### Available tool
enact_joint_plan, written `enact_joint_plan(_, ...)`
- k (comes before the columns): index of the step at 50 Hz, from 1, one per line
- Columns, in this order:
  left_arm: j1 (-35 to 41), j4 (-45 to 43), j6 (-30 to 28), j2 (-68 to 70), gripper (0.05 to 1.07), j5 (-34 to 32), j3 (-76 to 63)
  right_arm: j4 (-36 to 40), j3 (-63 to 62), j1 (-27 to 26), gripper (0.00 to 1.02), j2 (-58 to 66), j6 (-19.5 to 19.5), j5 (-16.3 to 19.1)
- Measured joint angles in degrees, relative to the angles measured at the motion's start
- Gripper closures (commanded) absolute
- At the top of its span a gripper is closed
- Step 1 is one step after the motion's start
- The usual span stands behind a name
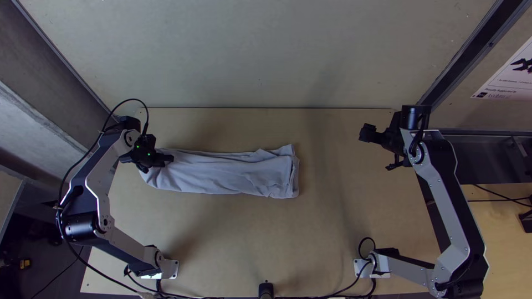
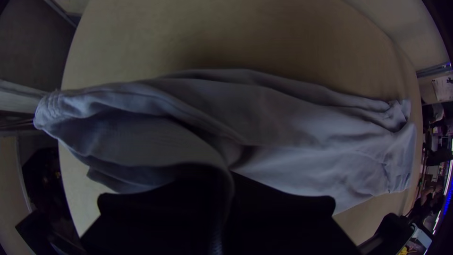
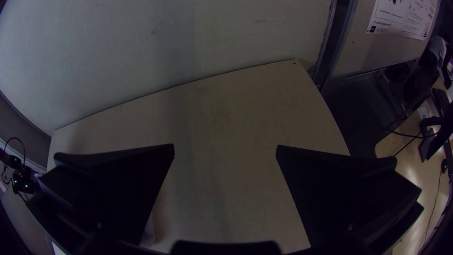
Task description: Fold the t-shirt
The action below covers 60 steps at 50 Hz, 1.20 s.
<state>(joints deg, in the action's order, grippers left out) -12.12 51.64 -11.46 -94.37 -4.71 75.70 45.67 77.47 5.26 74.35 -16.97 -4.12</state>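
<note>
The light grey-blue t-shirt (image 1: 221,173) lies as a long, narrow folded strip across the table, wrinkled toward its right end. At its left end is my left gripper (image 1: 166,161). In the left wrist view, a raised edge of the t-shirt (image 2: 292,123) runs down between the fingers of my left gripper (image 2: 229,182), which is shut on it. My right gripper (image 1: 378,149) stands open over the table's right side, well apart from the cloth. The right wrist view has a bit of the t-shirt (image 3: 149,233) beside one finger of my right gripper (image 3: 225,147).
The wooden table (image 1: 266,232) has bare surface in front of the cloth and between it and the right arm. A pale wall panel (image 1: 266,55) borders the table's far edge. Cables (image 1: 327,295) run along the near edge.
</note>
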Motion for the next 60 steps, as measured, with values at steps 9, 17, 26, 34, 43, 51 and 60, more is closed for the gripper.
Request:
enact_joint_plan(9,4.92,4.02,0.13,3.34,1.05,4.55,2.84,0.0,-0.13,-0.02,0.03,0.0,0.02,-0.02)
enact_joint_plan(17,11.17,6.97,1.22,4.83,1.05,10.91,5.35,-0.02,-0.48,-0.07,0.03,0.0,0.0,-0.02)
enact_joint_plan(26,17.22,10.21,3.5,4.87,1.05,12.35,8.5,-0.07,-1.31,-0.66,0.03,0.0,0.02,-0.04)
enact_joint_plan(34,23.12,14.75,6.86,3.93,1.05,12.98,14.1,-0.11,-1.86,-1.38,0.03,-0.07,0.02,-0.22)
enact_joint_plan(43,30.97,19.74,11.15,-1.22,1.05,13.88,23.54,-0.17,-2.56,-1.79,0.03,-0.07,0.02,-0.22)
enact_joint_plan(51,38.38,21.22,14.53,-6.95,1.05,16.28,28.68,-0.22,-2.56,-2.34,0.03,-0.07,0.02,-0.22)
enact_joint_plan(60,44.76,23.8,17.68,-14.95,1.05,17.42,34.77,-0.26,-2.95,-2.6,0.03,-0.07,0.02,-0.2)
